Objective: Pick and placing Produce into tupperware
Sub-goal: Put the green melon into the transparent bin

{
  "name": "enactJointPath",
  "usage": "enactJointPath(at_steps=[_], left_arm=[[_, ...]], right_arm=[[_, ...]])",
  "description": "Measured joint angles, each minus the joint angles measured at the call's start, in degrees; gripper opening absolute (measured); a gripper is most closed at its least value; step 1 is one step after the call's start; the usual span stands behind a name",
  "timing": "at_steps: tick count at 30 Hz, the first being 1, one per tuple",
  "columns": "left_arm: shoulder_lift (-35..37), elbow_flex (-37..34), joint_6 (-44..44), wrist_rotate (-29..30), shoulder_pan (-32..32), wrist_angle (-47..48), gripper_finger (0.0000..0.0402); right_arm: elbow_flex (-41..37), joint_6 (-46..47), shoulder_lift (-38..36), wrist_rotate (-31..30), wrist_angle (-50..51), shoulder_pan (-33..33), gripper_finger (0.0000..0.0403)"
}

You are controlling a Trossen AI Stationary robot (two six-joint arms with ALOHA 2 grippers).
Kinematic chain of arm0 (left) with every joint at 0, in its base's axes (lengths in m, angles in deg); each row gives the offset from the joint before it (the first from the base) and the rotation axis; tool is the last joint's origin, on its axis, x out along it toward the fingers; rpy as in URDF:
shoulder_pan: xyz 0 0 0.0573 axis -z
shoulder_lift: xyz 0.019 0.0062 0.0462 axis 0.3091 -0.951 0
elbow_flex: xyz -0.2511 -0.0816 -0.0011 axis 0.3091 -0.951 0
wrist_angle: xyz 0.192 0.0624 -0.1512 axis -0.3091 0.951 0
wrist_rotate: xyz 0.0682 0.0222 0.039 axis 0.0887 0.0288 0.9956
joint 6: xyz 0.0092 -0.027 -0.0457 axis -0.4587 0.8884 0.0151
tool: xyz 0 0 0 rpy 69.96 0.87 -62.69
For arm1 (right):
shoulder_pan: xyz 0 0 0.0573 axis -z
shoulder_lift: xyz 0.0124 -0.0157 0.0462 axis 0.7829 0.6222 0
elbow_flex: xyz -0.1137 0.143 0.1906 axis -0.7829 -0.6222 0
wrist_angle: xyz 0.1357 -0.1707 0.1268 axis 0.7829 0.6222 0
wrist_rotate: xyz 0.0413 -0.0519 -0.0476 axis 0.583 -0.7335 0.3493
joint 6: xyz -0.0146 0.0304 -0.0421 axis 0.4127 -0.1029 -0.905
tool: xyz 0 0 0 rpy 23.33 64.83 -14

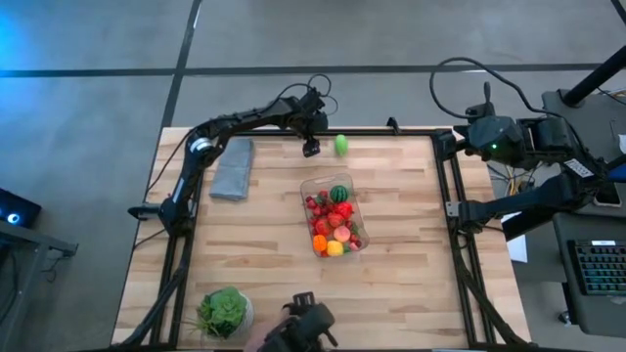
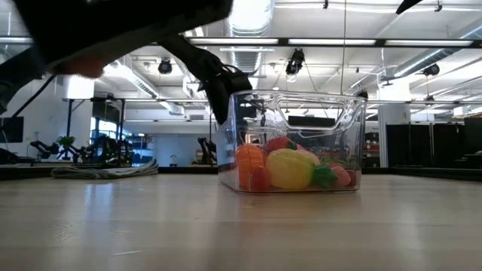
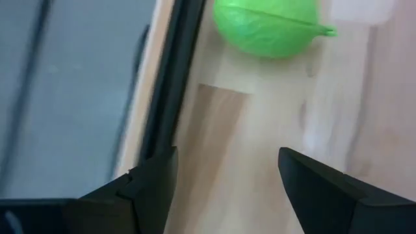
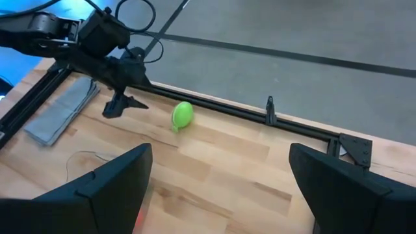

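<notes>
My left gripper (image 1: pixel 312 149) hangs spread and empty at the far edge — the green fruit (image 1: pixel 341 145) sits just to its right, untouched. Right arm's parked well off.

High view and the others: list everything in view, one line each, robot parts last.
Tupperware: one, clear, table centre.
Produce in tupperware: many pieces, mostly red, plus orange, yellow, pink, a striped green melon.
Loose green fruit: one, bright green, on the table by its far edge.
Folded cloth: one, grey, left side.
Leafy head in bowl: one, green in white, near-left corner.
Table: one, light wood.
Left pincer: dark, open, empty, beside the green fruit.
Right pincer: dark, open, empty, at the table's right side.
</notes>
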Motion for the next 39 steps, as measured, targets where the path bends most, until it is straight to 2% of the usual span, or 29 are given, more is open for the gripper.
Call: enactJointPath(at_steps=[4,8,10,14,18,22,39], left_arm=[[0.1,0.1,-2.9,2.6,1.3,-3.7,0.0256],[1.0,0.2,0.7,2.7,2.9,-10.7,0.027],[1.0,1.1,9.9,3.1,3.4,-10.8,0.0274],[0.8,2.1,36.4,2.2,3.2,-9.8,0.0276],[0.8,2.3,49.3,3.5,3.2,-11.1,0.0276],[0.1,2.3,52.9,4.1,3.6,-11.6,0.0276],[-7.4,4.8,56.4,3.9,6.2,-13.2,0.0277]], right_arm=[[0.0,-0.2,0.0,0.0,0.0,0.0,0.0354],[0.0,-0.4,0.0,0.0,0.0,0.0,0.0354],[0.0,-0.4,0.0,0.0,0.0,0.0,0.0354],[0.0,-0.4,0.0,0.0,0.0,0.0,0.0354],[0.0,-0.4,0.0,0.0,0.0,0.0,0.0354],[0.0,-0.9,0.0,0.0,0.0,0.0,0.0354],[0.0,-3.2,0.0,0.1,0.0,0.0,0.0354]])
